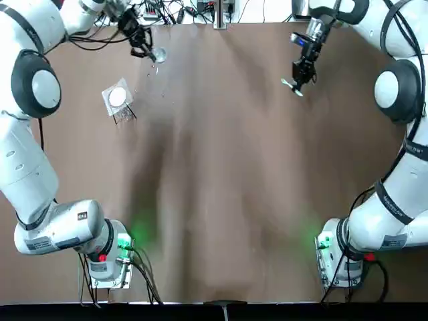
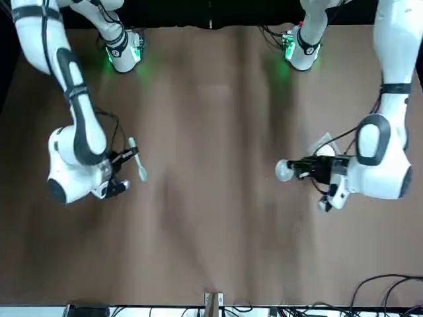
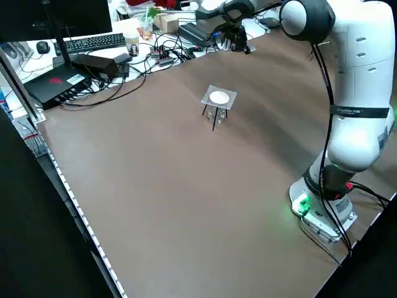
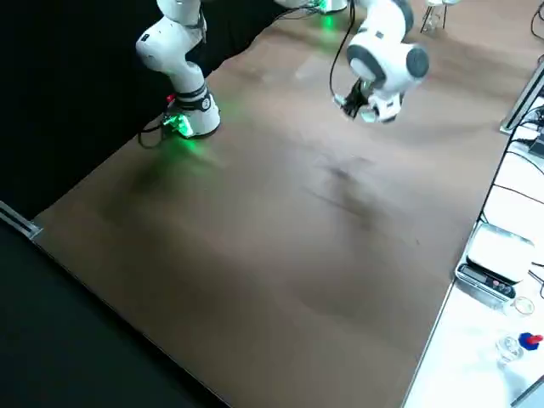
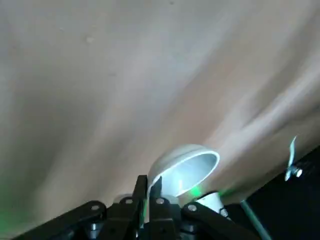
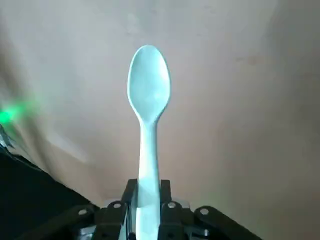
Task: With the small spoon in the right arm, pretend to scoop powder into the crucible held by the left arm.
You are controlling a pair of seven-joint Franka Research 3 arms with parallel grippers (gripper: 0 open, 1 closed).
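At the far edge: spoon [image 1: 292, 85] and crucible [image 1: 158, 55] are hanging well apart.
Left pincer [image 1: 148, 49]: squeezing the crucible.
Right pincer [image 1: 299, 77]: squeezing the spoon.
Left to do: scooping.

A brown table [image 3: 155, 186] stood under even light, with a keyboard [image 3: 93, 42], monitor [image 3: 56, 12] and tangled cables [image 3: 158, 59] crowding the desk [image 3: 25, 62] beyond, and a scale [image 4: 491, 255] on a white bench [image 4: 518, 204] alongside.
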